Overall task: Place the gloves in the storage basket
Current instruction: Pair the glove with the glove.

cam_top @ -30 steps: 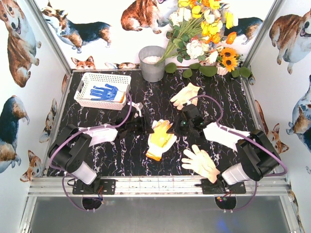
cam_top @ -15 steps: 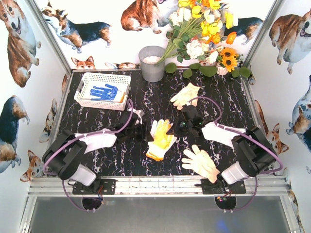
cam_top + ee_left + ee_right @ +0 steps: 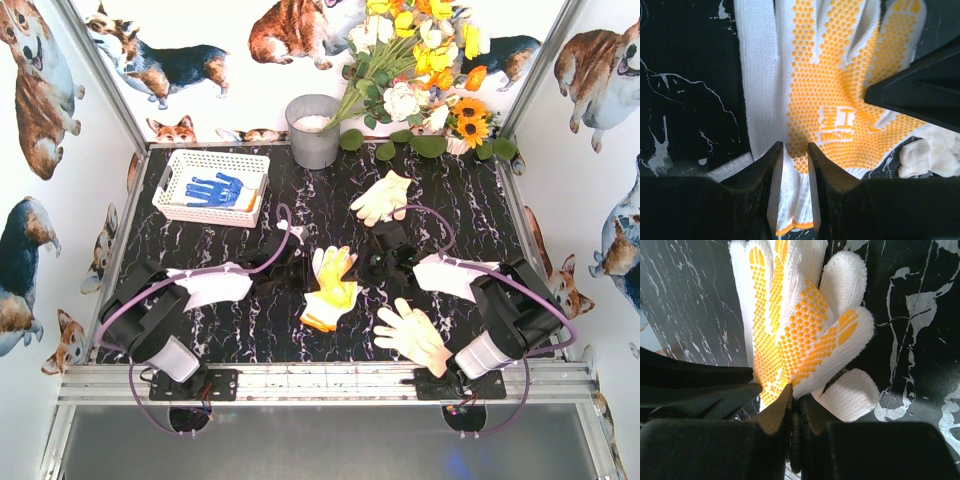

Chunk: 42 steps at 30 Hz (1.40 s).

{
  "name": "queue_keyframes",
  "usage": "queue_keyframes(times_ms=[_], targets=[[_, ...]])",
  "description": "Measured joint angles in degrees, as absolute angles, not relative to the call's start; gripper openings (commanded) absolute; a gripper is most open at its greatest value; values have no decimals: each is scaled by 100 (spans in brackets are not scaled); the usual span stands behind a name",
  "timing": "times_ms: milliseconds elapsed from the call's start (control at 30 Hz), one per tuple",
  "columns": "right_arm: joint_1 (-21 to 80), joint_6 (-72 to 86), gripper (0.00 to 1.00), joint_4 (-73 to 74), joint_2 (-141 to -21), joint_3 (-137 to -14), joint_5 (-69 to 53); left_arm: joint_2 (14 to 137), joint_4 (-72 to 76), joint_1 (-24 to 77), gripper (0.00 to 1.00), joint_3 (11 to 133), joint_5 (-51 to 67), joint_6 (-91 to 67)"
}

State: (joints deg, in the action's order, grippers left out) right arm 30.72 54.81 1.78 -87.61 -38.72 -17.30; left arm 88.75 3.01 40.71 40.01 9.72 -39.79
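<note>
A yellow-dotted glove (image 3: pixel 330 288) with an orange-edged cuff lies mid-table between both arms. My left gripper (image 3: pixel 795 150) (image 3: pixel 298 275) is closing on its white cuff (image 3: pixel 792 200), which fills the narrow gap between the jaws. My right gripper (image 3: pixel 792 390) (image 3: pixel 368 268) is shut at the glove's opposite edge, pinching the fabric (image 3: pixel 790 335) by its fingers. The white storage basket (image 3: pixel 185 165) stands at the back left with a blue-patterned glove (image 3: pixel 215 190) inside. A cream glove (image 3: pixel 383 197) lies behind the right gripper. A peach glove (image 3: pixel 412 335) lies near the front right.
A grey metal bucket (image 3: pixel 313 130) stands at the back centre beside a bunch of artificial flowers (image 3: pixel 420 70). Printed walls enclose the black marbled table (image 3: pixel 250 320) on three sides. Purple cables loop over both arms.
The left gripper opened briefly, then began closing on the yellow glove's cuff after sliding slightly toward the front. The right gripper stayed shut at the glove's other side and barely moved sideways.
</note>
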Motion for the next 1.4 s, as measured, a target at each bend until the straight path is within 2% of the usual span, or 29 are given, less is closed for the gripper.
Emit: queue_keyframes(times_ms=[67,267,900,1400], targets=[[3070,5481,1,172,-8761,-3870,-1732,9008,325,4069,20,4005,972,-3997],[3070,5487,1,143,-8761,-3844,-1732,9080,432,4069,0,4007,985,-4095],[3070,5465,1,165,-8759,-3852,-1728,8466,353,3988,0,3752,742,-4261],[3074,5382,1,259,-8978,-4084,-1728,8444,329,3966,0,3542,521,-4303]])
